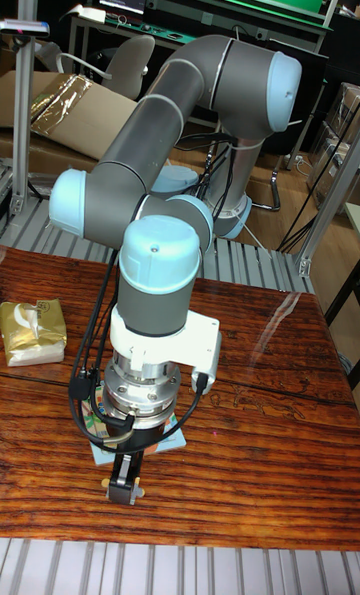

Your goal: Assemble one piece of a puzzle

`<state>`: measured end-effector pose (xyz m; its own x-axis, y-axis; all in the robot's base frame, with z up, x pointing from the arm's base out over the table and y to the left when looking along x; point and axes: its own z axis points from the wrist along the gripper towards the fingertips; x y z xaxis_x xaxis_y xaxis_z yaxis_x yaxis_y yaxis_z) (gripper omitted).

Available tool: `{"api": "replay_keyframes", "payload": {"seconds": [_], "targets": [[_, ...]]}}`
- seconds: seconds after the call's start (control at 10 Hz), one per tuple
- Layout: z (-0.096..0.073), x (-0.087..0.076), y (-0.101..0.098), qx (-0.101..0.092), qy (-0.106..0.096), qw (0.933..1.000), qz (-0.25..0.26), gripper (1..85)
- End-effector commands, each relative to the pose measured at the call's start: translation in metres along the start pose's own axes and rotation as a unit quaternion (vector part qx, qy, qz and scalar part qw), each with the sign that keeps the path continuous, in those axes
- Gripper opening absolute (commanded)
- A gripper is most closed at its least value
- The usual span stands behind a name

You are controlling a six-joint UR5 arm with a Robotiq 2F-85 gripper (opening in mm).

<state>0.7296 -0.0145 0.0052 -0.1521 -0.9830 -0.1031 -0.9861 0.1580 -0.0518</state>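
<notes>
The puzzle board (172, 442) is a light blue sheet on the wooden table, mostly hidden under the arm's wrist. My gripper (123, 487) points straight down at the bare table just in front of the board. Its black fingers (122, 475) stand close together as one narrow block. Small tan slivers of a puzzle piece (140, 492) stick out on either side of the fingertips, so the gripper looks shut on it. The rest of the piece and the board's picture are hidden by the wrist.
A gold foil packet (32, 330) lies at the table's left edge. The table's front edge (200, 537) runs just below the gripper, with a ribbed metal surface beyond it. Black cables (88, 375) hang along the wrist's left side.
</notes>
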Motion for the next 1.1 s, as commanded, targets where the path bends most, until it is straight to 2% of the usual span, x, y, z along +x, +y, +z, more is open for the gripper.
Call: {"api": "replay_keyframes", "payload": {"seconds": [0.0,0.7,1.0], "targets": [[0.0029,-0.0036,-0.0009,0.001,-0.005,1.0000,0.002,52.3],[0.0075,-0.0039,0.0036,0.000,-0.006,1.0000,0.005,52.7],[0.0085,-0.0050,0.0041,-0.001,-0.006,1.0000,0.006,50.3]]}}
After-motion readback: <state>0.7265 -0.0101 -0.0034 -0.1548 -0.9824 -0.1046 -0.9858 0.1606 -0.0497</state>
